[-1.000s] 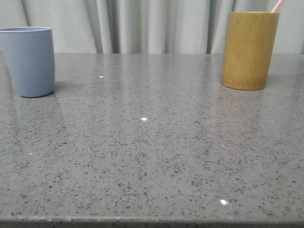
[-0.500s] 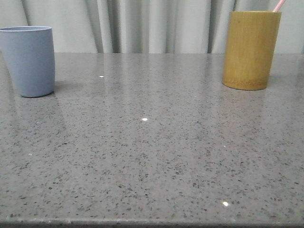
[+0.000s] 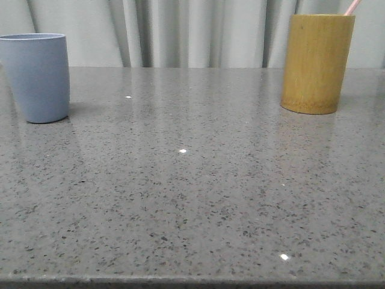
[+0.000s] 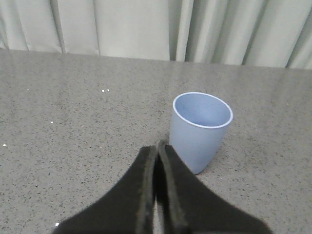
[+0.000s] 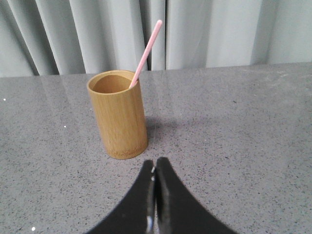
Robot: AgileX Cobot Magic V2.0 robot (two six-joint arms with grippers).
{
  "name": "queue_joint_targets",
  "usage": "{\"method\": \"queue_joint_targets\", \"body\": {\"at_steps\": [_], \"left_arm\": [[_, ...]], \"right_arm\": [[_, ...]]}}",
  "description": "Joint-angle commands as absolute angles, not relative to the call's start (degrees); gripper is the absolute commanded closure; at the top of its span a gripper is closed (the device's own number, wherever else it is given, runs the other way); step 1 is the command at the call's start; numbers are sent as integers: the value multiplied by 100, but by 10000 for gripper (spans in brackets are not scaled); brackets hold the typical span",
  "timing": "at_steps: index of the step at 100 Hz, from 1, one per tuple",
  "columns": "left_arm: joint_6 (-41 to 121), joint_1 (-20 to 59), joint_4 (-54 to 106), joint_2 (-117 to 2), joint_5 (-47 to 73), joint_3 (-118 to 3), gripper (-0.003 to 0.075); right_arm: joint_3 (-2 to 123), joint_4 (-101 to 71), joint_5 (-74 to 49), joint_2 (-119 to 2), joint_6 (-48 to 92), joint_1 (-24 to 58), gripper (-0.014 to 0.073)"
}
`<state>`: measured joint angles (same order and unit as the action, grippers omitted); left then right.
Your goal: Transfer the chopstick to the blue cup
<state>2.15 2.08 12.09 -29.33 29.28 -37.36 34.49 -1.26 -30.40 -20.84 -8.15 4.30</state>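
Observation:
A pale pink chopstick (image 5: 146, 52) leans in a yellow-brown bamboo cylinder (image 5: 118, 114); its top end also shows in the front view (image 3: 352, 6), above the cylinder (image 3: 316, 63) at the back right. The grey-blue cup (image 3: 37, 77) stands empty at the back left and shows in the left wrist view (image 4: 200, 129). My left gripper (image 4: 157, 146) is shut and empty, just short of the blue cup. My right gripper (image 5: 155, 164) is shut and empty, a little short of the bamboo cylinder. Neither gripper shows in the front view.
The cups stand on a speckled grey stone table (image 3: 192, 180) whose front edge runs along the bottom of the front view. Pale curtains (image 3: 192, 30) hang behind the table's far edge.

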Motion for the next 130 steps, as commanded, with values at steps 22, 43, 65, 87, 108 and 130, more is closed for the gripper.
{"method": "queue_joint_targets", "body": {"at_steps": [22, 43, 65, 87, 108, 130], "left_arm": [[376, 201, 1282, -4248, 4760, -5594, 739], [383, 201, 1282, -4494, 4816, -5622, 739], [383, 201, 1282, -4531, 4794, -5622, 738], [383, 201, 1294, -4531, 4814, -5622, 445], [383, 201, 1302, -4531, 4828, -5622, 105], [383, 201, 1393, -4546, 4676, -5655, 123]], "right_arm": [[4995, -132, -4208, -3378, -796, 402, 661], [4995, -132, -4308, -3685, -796, 402, 661], [4995, -132, -4322, -3723, -796, 402, 660], [4995, -132, -4274, -3723, -796, 402, 476], [4995, -132, -4263, -3723, -796, 402, 76], [4995, -132, -4261, -3723, -796, 402, 1]]}}
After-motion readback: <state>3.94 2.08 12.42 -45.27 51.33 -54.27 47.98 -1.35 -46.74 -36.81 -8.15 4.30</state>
